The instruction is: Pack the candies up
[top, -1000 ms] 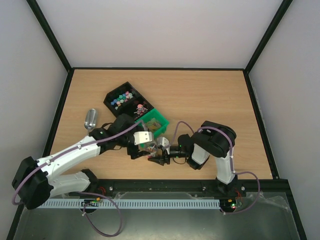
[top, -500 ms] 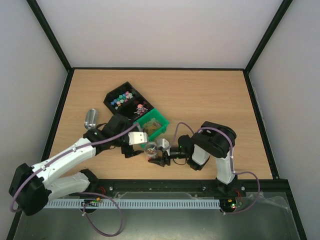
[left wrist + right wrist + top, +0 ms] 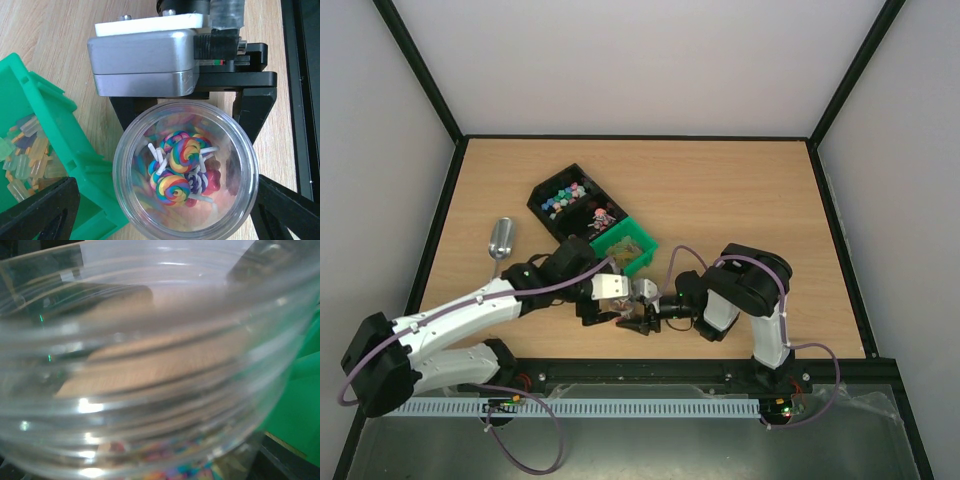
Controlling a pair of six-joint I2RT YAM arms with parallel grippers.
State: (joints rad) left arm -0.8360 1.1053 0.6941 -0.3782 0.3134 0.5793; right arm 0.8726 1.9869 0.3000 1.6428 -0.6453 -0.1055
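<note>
The left arm has swung back to the right, so the left gripper (image 3: 612, 297) now hangs over the clear jar (image 3: 121, 165) by the table's near edge, with its fingers apart and empty. The right gripper (image 3: 642, 312) is clamped on that jar, one finger on each side. Swirled candies (image 3: 182, 155) lie in the jar's bottom. Just beyond stands the green bin (image 3: 642, 238), then the black tray (image 3: 545, 190). The metal scoop (image 3: 502, 237) lies toward the left edge.

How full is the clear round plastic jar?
Partly full: the clear round plastic jar holds a few rainbow swirl candies at its bottom.
</note>
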